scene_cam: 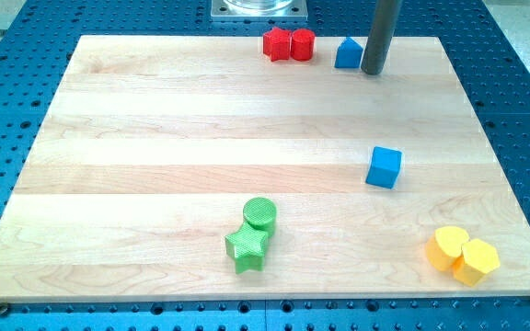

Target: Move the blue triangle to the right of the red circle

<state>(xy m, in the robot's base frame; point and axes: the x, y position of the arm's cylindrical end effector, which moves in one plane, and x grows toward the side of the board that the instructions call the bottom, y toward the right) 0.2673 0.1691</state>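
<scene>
The blue triangle [348, 53] stands near the board's top edge, right of centre. The red circle [303, 43] is to its left, with a gap between them, and touches a red star [276, 43] on its own left. My tip [373, 72] is down on the board just right of the blue triangle, touching or almost touching its right side. The rod rises straight up out of the view's top.
A blue cube [384, 167] sits right of centre. A green circle [259, 213] and a green star [247, 247] touch near the bottom middle. Two yellow blocks [464, 255] touch at the bottom right. The wooden board [155, 138] lies on a blue perforated table.
</scene>
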